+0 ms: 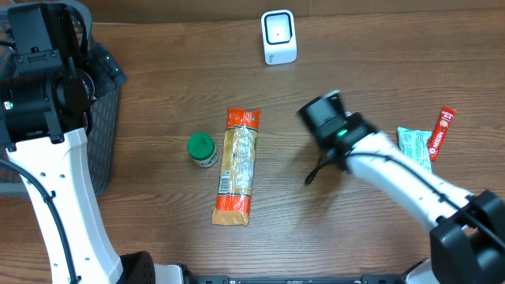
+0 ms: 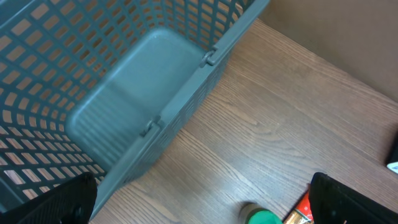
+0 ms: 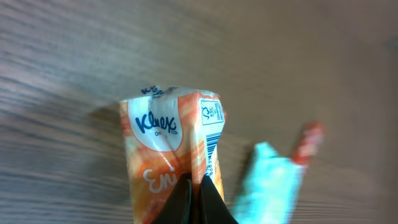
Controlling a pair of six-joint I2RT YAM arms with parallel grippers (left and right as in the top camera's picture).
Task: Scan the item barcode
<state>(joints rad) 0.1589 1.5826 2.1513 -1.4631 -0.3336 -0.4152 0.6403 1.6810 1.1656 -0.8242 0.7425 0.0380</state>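
1. Pinching the lower edge of the orange Kleenex pack (image 3: pixel 169 143), the right gripper (image 3: pixel 196 198) is closed tight on the wrapper, the pack apparently lifted above the table.
2. Soft, light and crushable, the pack probably suits an edge grip clear of the barcode (image 3: pixel 212 149).
3. The left gripper (image 2: pixel 205 205) hangs wide open and empty beside the basket (image 2: pixel 124 112).

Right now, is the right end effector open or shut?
Shut on the Kleenex pack: the right end effector's fingers meet, pinching its lower edge.

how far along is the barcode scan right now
Done: the right gripper is shut on the orange Kleenex tissue pack. In hand: the pack hangs over the wooden table, barcode side showing. Left: carrying it to the white scanner and presenting the barcode.
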